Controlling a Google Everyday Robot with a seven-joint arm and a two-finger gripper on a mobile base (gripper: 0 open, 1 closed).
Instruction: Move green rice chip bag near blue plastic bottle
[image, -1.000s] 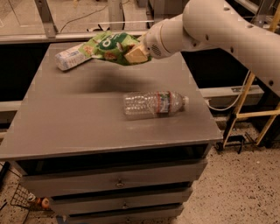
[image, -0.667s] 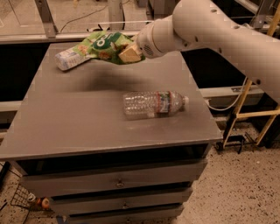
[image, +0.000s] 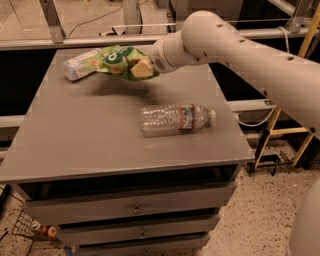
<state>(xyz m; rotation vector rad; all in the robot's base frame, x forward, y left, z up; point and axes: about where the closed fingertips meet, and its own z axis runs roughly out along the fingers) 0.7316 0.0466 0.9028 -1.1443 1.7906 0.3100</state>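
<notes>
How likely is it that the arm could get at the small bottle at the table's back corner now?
Probably yes: the gripper hangs just beside the small bottle, with only the green bag it grips between them. To grab the bottle it must drop the bag first.

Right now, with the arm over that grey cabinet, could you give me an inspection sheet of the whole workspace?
Surface: grey cabinet top, flat, with drawers beneath.
Job's things: green rice chip bag held off the top at the far side, its shadow below it; blue plastic bottle lying at the far left corner, right beside the bag's end.
Clutter: clear ribbed bottle lying on its side mid-table.
Grippers: gripper shut on the bag, above the far part of the top.
Cables: dark cable on the floor behind; pale cable at right.
Surroundings: yellow frame right; wire basket lower left; speckled floor.
</notes>
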